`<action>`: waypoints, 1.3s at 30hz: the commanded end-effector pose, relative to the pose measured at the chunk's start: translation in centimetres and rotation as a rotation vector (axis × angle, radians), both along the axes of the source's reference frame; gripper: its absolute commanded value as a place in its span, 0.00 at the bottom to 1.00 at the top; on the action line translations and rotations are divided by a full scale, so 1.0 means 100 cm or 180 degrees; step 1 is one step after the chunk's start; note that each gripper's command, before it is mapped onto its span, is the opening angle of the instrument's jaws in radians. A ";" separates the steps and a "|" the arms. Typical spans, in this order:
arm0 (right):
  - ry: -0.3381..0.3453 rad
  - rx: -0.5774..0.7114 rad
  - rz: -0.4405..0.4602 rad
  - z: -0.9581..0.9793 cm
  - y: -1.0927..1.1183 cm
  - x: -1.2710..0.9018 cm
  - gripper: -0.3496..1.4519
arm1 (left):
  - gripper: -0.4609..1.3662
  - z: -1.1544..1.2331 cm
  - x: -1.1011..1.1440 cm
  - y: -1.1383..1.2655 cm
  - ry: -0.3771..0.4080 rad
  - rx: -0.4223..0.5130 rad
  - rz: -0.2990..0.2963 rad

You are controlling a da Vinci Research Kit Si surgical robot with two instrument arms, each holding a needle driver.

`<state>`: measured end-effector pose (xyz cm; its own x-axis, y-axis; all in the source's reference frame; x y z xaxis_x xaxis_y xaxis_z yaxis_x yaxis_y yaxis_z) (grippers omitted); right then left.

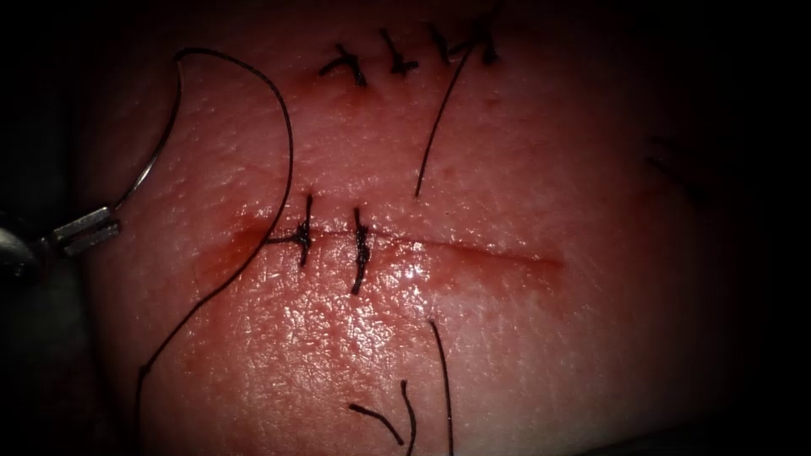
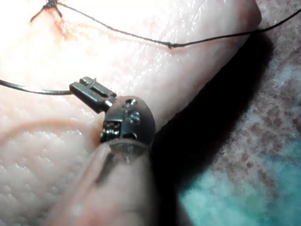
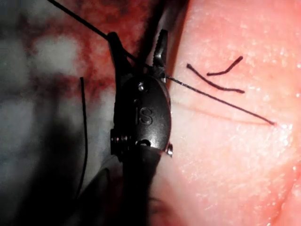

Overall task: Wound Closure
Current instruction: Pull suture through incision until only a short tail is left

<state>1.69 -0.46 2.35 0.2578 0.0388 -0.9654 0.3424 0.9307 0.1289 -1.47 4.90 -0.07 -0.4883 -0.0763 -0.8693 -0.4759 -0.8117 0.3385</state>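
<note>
My left tool is at the tissue's left edge, its jaws shut on the curved needle near the end away from the thread. The needle arcs upward, free of the tissue. In the left wrist view the same jaws clamp the needle. Thread runs from the needle's top end, loops right and drops to the left stitch on the cut. My right tool hangs beside the tissue's edge with its jaws open. A thread crosses at their base.
A second stitch sits right of the first. An older row of stitches lies at the top. Cut thread ends rest on the tissue. Red fluid pools at the cut's left end.
</note>
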 end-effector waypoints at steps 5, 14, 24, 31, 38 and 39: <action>-0.0131 0.0069 0.0223 0.0001 0.0024 -0.0037 0.85 | 0.06 0.0000 0.0000 0.0000 0.0003 0.0014 0.0028; -0.0005 0.0115 0.0702 -0.0019 0.0054 -0.0097 0.85 | 0.06 0.0001 -0.0002 0.0000 0.0004 0.0015 0.0025; 0.0097 0.0065 0.1039 -0.0023 0.0095 -0.0140 0.78 | 0.06 0.0001 -0.0002 0.0001 0.0002 0.0018 0.0027; -0.0089 -0.0058 0.1305 0.0020 0.0123 -0.0132 0.73 | 0.06 0.0000 -0.0008 0.0006 -0.0004 0.0034 0.0025; -0.0163 -0.0191 0.1471 0.0070 0.0145 -0.0096 0.84 | 0.06 -0.0009 -0.0016 0.0007 -0.0080 0.0066 0.0095; -0.0162 -0.0178 0.1460 0.0075 0.0146 -0.0092 0.84 | 0.06 -0.0009 -0.0016 0.0006 -0.0077 0.0065 0.0092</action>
